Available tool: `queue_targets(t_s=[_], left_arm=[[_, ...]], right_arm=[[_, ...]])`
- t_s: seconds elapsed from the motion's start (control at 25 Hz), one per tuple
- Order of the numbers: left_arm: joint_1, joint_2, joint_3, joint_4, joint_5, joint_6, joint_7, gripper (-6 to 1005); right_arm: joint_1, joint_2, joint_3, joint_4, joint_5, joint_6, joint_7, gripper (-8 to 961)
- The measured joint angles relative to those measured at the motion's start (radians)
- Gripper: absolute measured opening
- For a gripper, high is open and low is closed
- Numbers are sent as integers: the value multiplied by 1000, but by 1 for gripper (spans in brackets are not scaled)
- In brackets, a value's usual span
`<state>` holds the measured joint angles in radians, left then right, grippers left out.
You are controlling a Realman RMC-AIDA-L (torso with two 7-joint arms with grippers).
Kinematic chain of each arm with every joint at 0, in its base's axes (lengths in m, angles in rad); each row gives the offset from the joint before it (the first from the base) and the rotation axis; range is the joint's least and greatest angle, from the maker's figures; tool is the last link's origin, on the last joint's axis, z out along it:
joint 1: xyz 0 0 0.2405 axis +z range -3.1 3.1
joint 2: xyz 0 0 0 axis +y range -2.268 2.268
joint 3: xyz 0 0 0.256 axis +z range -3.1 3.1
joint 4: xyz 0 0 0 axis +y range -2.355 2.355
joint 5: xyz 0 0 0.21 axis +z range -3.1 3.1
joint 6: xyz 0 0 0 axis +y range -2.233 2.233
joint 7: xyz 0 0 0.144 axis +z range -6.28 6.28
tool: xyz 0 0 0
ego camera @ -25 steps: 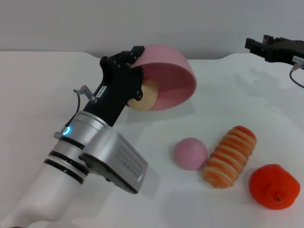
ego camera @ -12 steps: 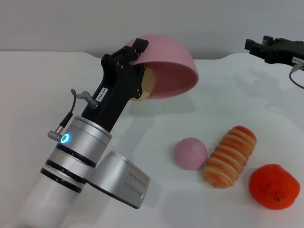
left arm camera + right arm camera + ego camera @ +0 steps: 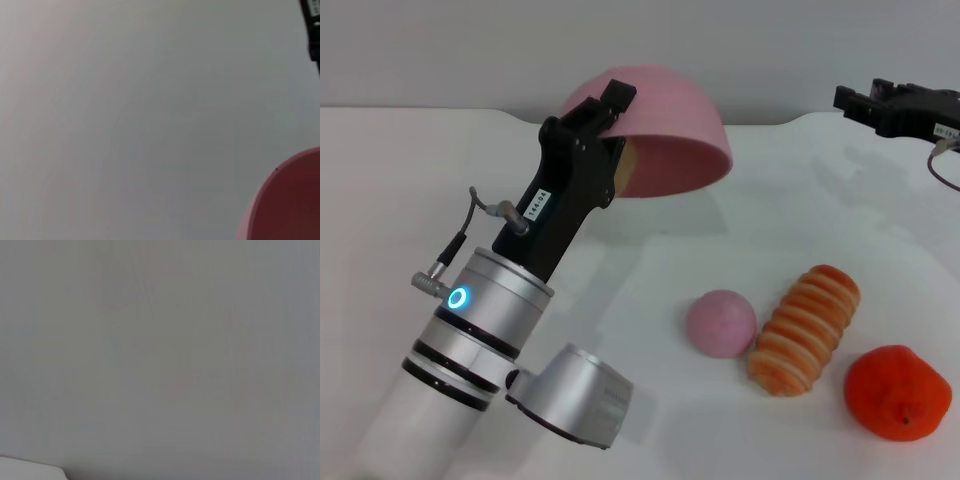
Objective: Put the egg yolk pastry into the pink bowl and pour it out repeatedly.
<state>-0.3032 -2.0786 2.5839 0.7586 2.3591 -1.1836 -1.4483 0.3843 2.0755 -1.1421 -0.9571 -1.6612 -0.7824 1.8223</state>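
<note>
Pink bowl gripped at its rim by the left claw, tipped mouth-down above the surface, egg yolk pastry glimpsed inside, right claw parked far right, its state untellable.

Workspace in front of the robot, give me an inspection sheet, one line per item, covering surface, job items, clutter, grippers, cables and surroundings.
Surface: white table, no spills seen.
Job's things: glossy pink plastic bowl lifted off the table and tipped mouth-down; pale beige egg yolk pastry only a sliver showing under the rim, beside the gripper.
Clutter: smooth pink ball touching an orange-and-cream striped bread; orange fruit close beside it.
Grippers: left gripper clamped on the bowl's rim; right gripper idle at the far right edge, above the table.
Cables: grey lead on the left wrist; thin cable hanging by the right arm.
Surroundings: plain grey wall.
</note>
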Motion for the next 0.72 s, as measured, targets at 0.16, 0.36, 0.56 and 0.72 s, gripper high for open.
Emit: queue_targets(t_s=[0.16, 0.36, 0.56, 0.72], left_arm=[[-2, 0, 5, -7, -2, 1, 28, 1], [-2, 0, 21, -12, -4, -11, 33, 1], [-11, 0, 11, -1, -80, 12, -28, 1], [-24, 2, -32, 49, -276, 21, -245, 1]], right_arm=[[-3, 1, -1, 0, 1, -3, 0, 591], [-4, 2, -3, 5, 1, -4, 0, 591], [3, 1, -8, 17, 2, -5, 0, 591], [10, 0, -29, 21, 1, -6, 0, 591]])
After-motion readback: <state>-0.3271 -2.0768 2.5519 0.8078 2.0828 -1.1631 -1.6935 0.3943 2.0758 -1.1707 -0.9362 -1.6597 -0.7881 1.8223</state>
